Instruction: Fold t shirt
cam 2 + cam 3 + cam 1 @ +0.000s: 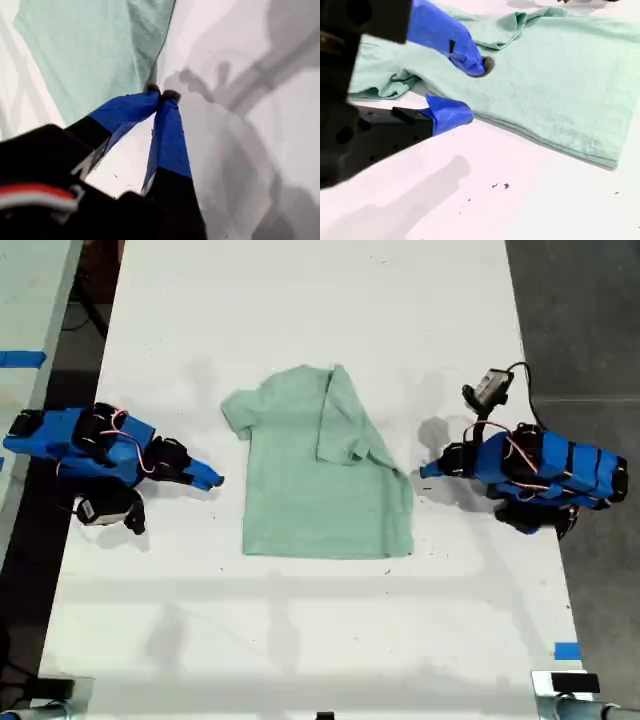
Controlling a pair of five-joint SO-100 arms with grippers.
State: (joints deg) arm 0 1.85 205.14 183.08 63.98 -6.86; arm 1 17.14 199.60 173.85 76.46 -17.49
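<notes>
Your first gripper [161, 95] is pressed together just beside the t shirt [325, 475], empty. Your second gripper [472, 90] is spread at its other edge. The shirt lies mid-desk [300, 300], one sleeve folded in.

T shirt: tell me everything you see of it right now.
The t shirt is pale mint green, plain, soft heathered cloth, lying flat on the white table, collar toward the exterior view's top. The folded sleeve, on that view's right, lies inward over the body; the spread sleeve lies flat on its left. My first claw, shut, sits at the edge on the exterior view's right; contact is unclear. My second claw, open, is beside the opposite edge, holding nothing.
</notes>
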